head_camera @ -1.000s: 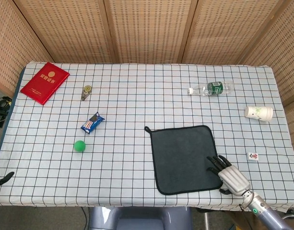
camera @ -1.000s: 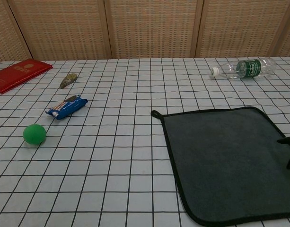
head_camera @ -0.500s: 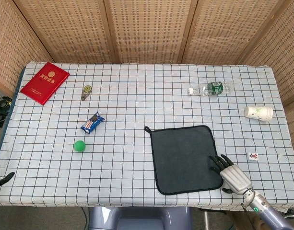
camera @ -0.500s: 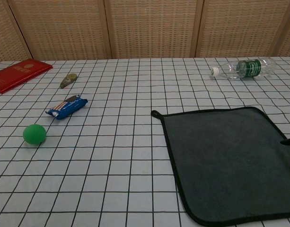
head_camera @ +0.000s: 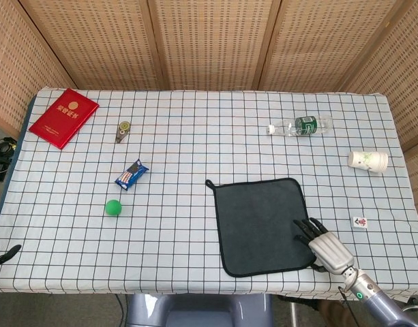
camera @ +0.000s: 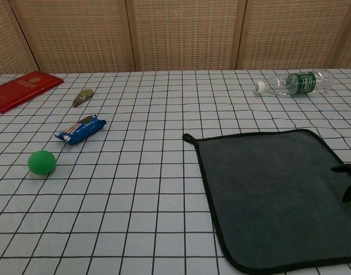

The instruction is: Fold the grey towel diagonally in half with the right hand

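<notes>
The grey towel (head_camera: 263, 225) lies flat and unfolded on the checked tablecloth, right of centre and near the front edge. A small loop sticks out of its far left corner. My right hand (head_camera: 324, 246) reaches in from the lower right, fingers spread, and lies over the towel's near right corner, holding nothing. In the chest view the towel (camera: 272, 195) fills the lower right, and only my right hand's dark fingertips (camera: 347, 169) show at the frame's right edge. My left hand shows only at the left edge of the head view.
A red booklet (head_camera: 63, 117) lies at the far left, with a small oval object (head_camera: 124, 129), a blue snack packet (head_camera: 131, 175) and a green ball (head_camera: 113, 207) closer in. A plastic bottle (head_camera: 301, 127), a paper cup (head_camera: 367, 161) and a small tile (head_camera: 359, 222) lie on the right.
My right hand has shifted only slightly at the towel's near right corner, easing out and back over the edge. The towel has not moved.
</notes>
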Motion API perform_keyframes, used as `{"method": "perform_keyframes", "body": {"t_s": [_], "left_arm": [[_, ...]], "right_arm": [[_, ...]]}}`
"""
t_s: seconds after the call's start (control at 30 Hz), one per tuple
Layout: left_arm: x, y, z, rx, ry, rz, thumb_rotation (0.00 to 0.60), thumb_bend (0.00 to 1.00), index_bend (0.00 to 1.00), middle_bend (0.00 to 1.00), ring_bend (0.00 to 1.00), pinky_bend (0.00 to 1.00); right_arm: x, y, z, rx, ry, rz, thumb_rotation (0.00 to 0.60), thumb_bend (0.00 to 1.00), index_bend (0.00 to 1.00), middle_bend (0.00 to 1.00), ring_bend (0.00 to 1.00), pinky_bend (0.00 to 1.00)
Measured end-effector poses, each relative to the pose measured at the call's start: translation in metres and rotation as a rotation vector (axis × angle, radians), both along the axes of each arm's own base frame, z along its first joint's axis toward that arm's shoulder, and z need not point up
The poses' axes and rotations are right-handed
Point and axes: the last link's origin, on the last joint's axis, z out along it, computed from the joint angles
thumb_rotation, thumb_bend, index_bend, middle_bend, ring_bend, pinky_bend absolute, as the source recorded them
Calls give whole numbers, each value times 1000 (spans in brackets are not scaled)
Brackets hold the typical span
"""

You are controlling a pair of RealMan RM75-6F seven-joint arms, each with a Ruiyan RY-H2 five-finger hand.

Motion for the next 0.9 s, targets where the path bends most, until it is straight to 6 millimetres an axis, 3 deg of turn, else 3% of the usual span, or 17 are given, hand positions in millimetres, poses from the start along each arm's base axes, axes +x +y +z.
{"method": "perform_keyframes", "body": {"t_s": [0.2,0.9], "left_arm": [[0,0,-1,-2,1,0,600,0,0,0,0,0],[1,0,-2,-9,4,-3,600,0,0,0,0,0]], "right_arm": [[1,0,1,3,-10,6,600,538,308,3,0,0],[-1,-1,4,14,5,-12,600,585,558,35,0,0]]}}
